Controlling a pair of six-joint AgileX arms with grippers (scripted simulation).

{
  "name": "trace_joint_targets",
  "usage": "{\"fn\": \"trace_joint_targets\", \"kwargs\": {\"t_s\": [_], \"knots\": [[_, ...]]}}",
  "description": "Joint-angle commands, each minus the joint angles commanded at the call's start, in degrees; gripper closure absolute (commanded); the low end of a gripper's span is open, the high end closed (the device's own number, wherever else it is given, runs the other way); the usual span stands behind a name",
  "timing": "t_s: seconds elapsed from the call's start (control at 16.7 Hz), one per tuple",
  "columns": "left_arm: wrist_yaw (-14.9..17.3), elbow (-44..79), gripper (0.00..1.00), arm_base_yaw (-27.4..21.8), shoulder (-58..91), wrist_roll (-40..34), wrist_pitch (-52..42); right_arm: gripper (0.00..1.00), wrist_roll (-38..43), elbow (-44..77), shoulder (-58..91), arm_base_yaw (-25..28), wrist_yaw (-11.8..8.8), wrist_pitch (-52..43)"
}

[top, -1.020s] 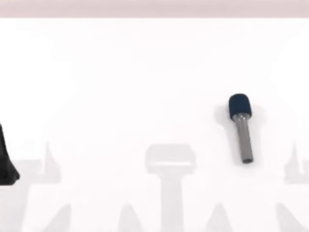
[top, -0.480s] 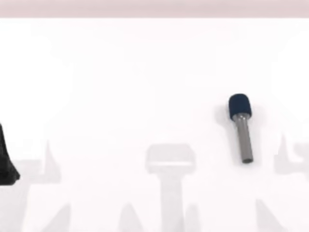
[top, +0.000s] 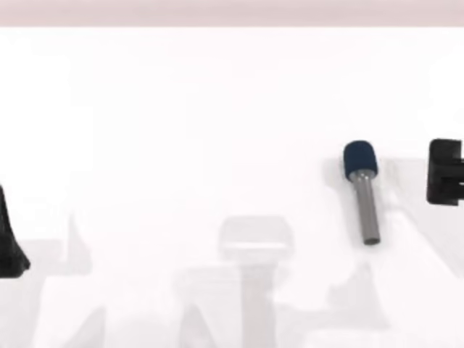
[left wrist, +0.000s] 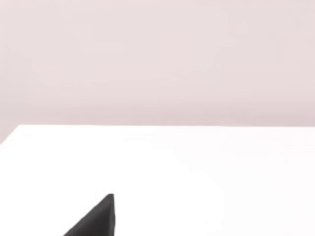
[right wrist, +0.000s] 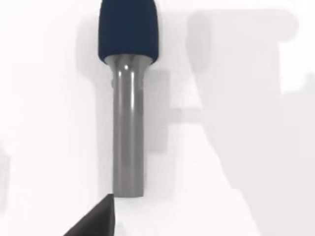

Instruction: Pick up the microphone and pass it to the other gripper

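The microphone [top: 362, 191] lies flat on the white table, right of the middle. Its navy foam head [top: 359, 160] points to the far side and its grey handle [top: 367, 212] to the near side. A black part of my right gripper [top: 444, 170] shows at the right edge, level with the head and apart from it. In the right wrist view the microphone [right wrist: 128, 132] lies lengthwise ahead; one black fingertip [right wrist: 101, 216] sits just beside the handle's end, with bare table beside it, so the jaws stand open. My left gripper [top: 9, 243] rests at the left edge, one finger [left wrist: 96, 219] showing.
The white table [top: 181, 130] ends at a far edge along a pale pink wall [top: 232, 11]. Grey shadows of the arms fall across the near part of the table.
My right gripper has come into the top view at the right edge, and the shadows on the near table have shifted. The microphone and the left arm have not moved.
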Motion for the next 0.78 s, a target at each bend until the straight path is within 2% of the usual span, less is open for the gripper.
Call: {"fn": "trace_joint_targets", "kwargs": {"t_s": [0.42, 0.78], "knots": [[0.00, 0.00, 0.00, 0.00, 0.00, 0.00, 0.00, 0.00, 9.51, 24.31, 32.86, 9.16, 2.12, -18.62], [0.00, 0.00, 0.00, 0.00, 0.00, 0.00, 0.00, 0.00, 12.95, 33.74, 43.53, 12.40, 2.89, -24.33]]}}
